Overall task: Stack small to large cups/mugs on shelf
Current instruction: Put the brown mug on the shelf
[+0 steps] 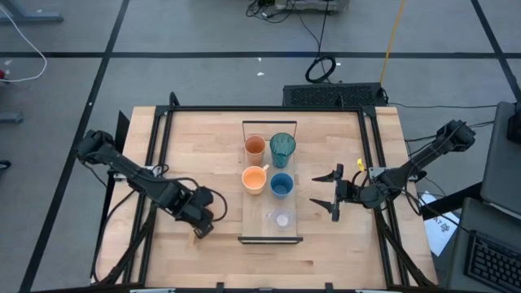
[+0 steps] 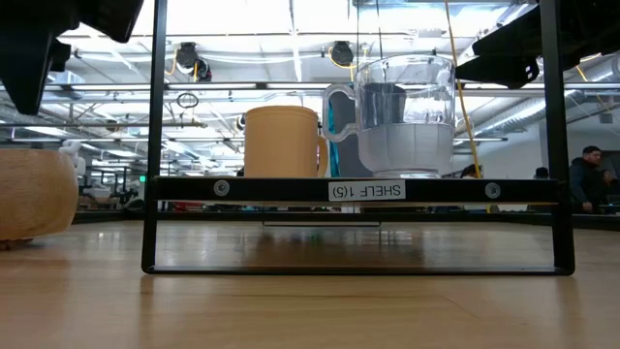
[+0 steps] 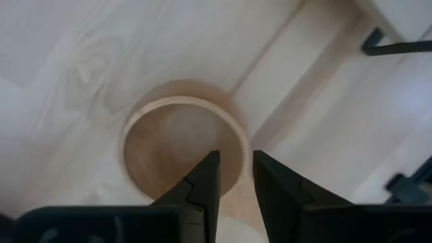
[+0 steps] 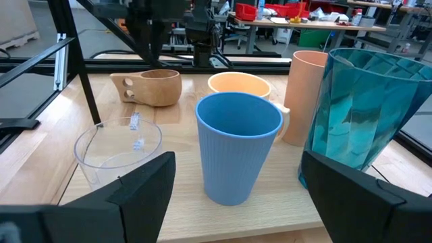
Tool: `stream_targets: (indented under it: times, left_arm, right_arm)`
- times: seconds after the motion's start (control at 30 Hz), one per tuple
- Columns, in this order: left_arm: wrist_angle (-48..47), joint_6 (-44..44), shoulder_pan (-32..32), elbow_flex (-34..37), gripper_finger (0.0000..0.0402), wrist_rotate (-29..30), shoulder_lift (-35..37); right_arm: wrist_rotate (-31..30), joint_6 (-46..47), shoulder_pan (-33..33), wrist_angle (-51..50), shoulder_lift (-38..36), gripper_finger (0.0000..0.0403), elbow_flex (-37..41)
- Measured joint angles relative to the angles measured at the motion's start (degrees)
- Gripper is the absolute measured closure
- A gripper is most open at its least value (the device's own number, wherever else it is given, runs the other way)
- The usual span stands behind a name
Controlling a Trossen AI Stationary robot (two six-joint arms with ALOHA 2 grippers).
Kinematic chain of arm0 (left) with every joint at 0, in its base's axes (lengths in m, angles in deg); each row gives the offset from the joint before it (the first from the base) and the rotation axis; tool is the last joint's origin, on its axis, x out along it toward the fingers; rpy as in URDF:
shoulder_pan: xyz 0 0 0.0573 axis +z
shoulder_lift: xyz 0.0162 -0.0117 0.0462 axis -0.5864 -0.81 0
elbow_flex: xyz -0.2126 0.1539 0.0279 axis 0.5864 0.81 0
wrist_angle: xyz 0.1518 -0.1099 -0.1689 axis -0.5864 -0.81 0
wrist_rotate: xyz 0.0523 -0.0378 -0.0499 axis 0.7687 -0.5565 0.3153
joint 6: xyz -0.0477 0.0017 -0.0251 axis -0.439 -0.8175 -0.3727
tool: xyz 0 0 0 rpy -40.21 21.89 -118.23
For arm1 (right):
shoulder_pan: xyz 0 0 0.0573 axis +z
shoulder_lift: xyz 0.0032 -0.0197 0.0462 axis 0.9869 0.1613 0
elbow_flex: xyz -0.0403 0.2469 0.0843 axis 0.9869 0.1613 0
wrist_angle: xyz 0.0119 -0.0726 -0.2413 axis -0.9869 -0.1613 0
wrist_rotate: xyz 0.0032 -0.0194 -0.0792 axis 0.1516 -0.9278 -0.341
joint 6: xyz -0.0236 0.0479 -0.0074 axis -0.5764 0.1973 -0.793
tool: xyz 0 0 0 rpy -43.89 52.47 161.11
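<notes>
- High view, counter: light wood, carrying the shelf, a long narrow pale board with dark rails at its short ends, set mid-counter.
- Shelf contents, far end: orange cup beside the teal tumbler.
- Shelf contents, middle: orange mug with pale handle beside the blue cup.
- Shelf contents, near end: clear glass, standing alone.
- Tan handled mug: off the shelf, on the counter to its left, upright, mouth open in the left wrist view.
- Left gripper: over the tan mug; jaws narrow, set over the mug's near rim; whether they pinch it cannot be told.
- Right gripper: on the counter side right of the shelf, level with the blue cup; jaws wide, holding nothing, facing the blue cup.
- Low view: shelf rail label reads "SHELF 1(5)".
</notes>
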Motion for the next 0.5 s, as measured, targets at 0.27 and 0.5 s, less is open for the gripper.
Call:
stream_targets:
  times: [0.27, 0.5]
  left_arm:
    - [5.1, -3.0, -0.4, 0.0, 0.0314, 1.7, -1.0]
    - [3.6, -4.3, -0.4, 0.0, 0.0314, 1.5, -4.0]
  right_arm:
    - [0.0, -0.7, 0.0, 0.0, 0.0, 0.0092, 0.0]
    - [0.1, -0.9, 0.0, -0.2, 0.0, 0.0092, 0.0]
